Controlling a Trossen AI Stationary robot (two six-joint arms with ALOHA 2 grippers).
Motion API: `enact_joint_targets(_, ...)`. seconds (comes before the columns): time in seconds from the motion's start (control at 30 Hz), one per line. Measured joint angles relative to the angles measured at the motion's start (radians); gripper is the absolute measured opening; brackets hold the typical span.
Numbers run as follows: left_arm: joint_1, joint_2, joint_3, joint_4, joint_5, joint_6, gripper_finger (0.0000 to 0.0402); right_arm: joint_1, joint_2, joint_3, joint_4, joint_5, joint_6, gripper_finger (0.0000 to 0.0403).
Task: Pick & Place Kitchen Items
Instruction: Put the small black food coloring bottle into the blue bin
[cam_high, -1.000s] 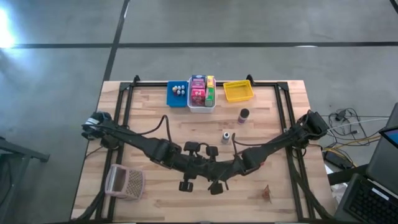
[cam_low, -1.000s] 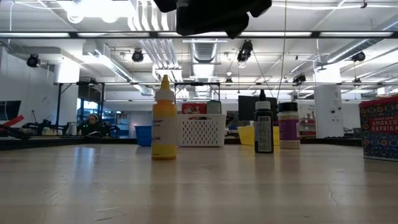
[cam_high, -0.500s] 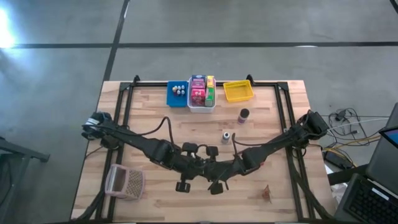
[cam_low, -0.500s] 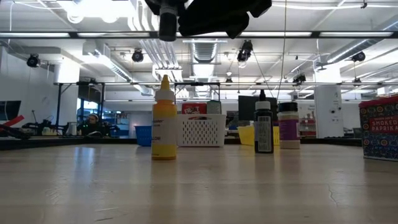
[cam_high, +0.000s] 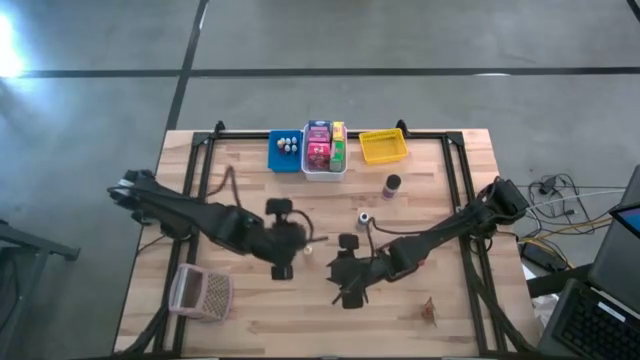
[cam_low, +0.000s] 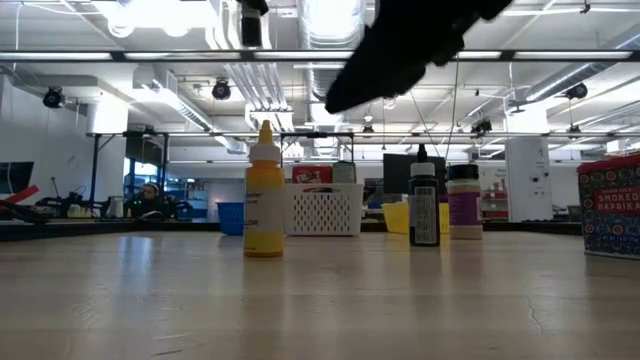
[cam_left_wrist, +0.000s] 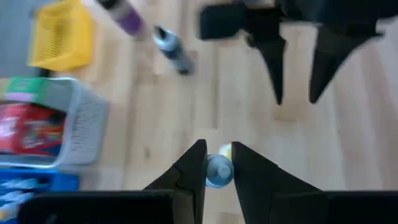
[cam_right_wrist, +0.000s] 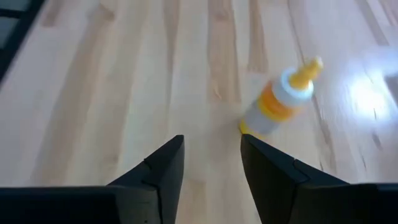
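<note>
High view, left gripper: hung over the middle of the wooden table, left of the right one.
High view, right gripper: sat just right of centre, nearer the front edge.
High view, bins: blue bin with little balls, white bin packed with boxes, yellow bin, all along the far edge.
High view, jars: a dark jar and a grey jar stood apart on the table, right of centre.
High view, basket: the mesh basket lay at the front left corner.
Low view: a yellow bottle stood upright, with a dark bottle to its right; a dark arm crossed overhead.
Left wrist view: fingers spread narrowly, a small bluish-white item right between the tips; contact, couldn't tell.
Right wrist view: fingers spread wide with nothing between; yellow bottle beyond them.
</note>
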Motion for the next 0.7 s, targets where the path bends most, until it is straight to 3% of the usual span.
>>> enact_joint_targets(0.27, 0.139, -0.233, -0.245, 0.253, -0.048, 0.084, 0.0071, -0.013, -0.07, -0.081, 0.013, 0.022, 0.013, 0.0127)
enact_joint_targets(0.5, 0.298, -0.424, -0.512, 0.481, -0.047, 0.119, 0.0073, -0.012, -0.281, -0.237, 0.077, 0.025, 0.022, 0.0085)
enact_joint_targets(0.7, 0.477, -0.485, -0.634, 0.591, -0.045, 0.162, 0.0072, -0.009, -0.465, -0.403, 0.157, 0.023, 0.03, 0.0059)
